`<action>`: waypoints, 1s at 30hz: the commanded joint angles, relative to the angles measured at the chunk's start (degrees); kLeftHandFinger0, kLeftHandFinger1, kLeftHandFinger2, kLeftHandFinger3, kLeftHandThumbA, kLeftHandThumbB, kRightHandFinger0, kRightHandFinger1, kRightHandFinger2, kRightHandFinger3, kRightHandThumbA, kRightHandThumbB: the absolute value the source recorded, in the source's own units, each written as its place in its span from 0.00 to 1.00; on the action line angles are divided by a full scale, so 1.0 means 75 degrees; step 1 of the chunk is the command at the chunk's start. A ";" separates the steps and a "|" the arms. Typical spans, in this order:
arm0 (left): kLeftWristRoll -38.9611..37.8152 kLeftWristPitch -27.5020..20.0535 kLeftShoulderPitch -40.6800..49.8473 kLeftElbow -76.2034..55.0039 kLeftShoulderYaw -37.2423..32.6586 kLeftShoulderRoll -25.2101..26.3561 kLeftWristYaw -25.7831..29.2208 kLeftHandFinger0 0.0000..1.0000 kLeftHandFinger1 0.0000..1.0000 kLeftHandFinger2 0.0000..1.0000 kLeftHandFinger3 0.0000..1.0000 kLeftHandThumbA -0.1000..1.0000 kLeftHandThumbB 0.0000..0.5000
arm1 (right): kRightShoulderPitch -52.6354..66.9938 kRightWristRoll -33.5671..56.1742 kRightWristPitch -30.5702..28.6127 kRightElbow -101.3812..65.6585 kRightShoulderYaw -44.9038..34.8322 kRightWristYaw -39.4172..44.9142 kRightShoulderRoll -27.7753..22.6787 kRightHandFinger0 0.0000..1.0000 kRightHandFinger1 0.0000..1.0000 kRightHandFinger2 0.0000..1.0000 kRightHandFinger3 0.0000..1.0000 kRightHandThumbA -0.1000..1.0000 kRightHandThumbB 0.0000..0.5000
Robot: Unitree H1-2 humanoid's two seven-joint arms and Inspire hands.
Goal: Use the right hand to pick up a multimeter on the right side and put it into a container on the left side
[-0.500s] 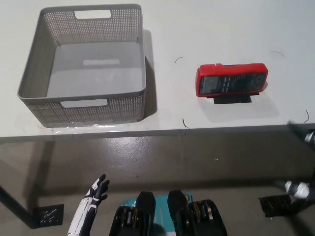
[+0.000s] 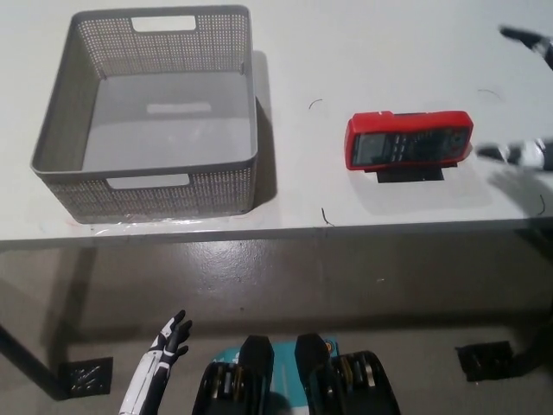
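Observation:
A red multimeter with a dark face lies on its side on the white table, right of centre, propped on a black stand. The grey mesh container stands at the table's left with nothing inside. My black right hand shows only at the picture's right edge, above the table and just right of the multimeter, with its fingers spread apart and not touching it. Most of that hand is cut off by the frame. My white left hand hangs low at the bottom left, below the table, fingers apart.
The table's front edge runs across the middle of the picture, with grey floor below it. A dark floor plate lies at the bottom left. Thin black marks dot the table around the multimeter.
My right hand has risen from below the table's front edge at the lower right to above the table, beside the multimeter's right end. Multimeter, container and left hand are unmoved.

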 commanded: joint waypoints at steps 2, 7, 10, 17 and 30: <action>0.0021 -0.0629 0.0003 -0.0134 -0.0015 0.0058 -0.0009 1.00 1.00 1.00 1.00 1.00 0.78 | -0.4068 -0.1739 0.0842 0.3448 0.1874 0.1925 -0.0085 1.00 1.00 1.00 1.00 1.00 1.00; 0.0039 -0.0570 -0.0038 -0.0136 -0.0014 0.0061 -0.0008 1.00 1.00 1.00 1.00 1.00 0.79 | -0.5194 -0.1913 0.0565 0.5389 0.2581 0.1891 0.0640 1.00 1.00 1.00 1.00 1.00 1.00; 0.0000 -0.0600 -0.0042 -0.0128 -0.0050 0.0012 -0.0038 1.00 1.00 1.00 1.00 1.00 0.76 | -0.5891 -0.2172 0.0337 0.6828 0.3085 0.1764 0.1101 1.00 1.00 1.00 1.00 1.00 1.00; 0.0099 -0.0588 0.0024 -0.0152 -0.0066 -0.0022 0.0032 1.00 1.00 1.00 1.00 1.00 0.76 | -0.6915 -0.2105 0.0532 0.9450 0.3706 0.1572 0.2221 1.00 1.00 1.00 1.00 1.00 1.00; -0.0088 -0.0587 0.0064 -0.0208 -0.0048 -0.0026 -0.0098 1.00 1.00 1.00 1.00 1.00 0.80 | -0.7393 -0.2196 0.0178 1.2200 0.4428 0.1026 0.3607 1.00 1.00 1.00 1.00 0.85 1.00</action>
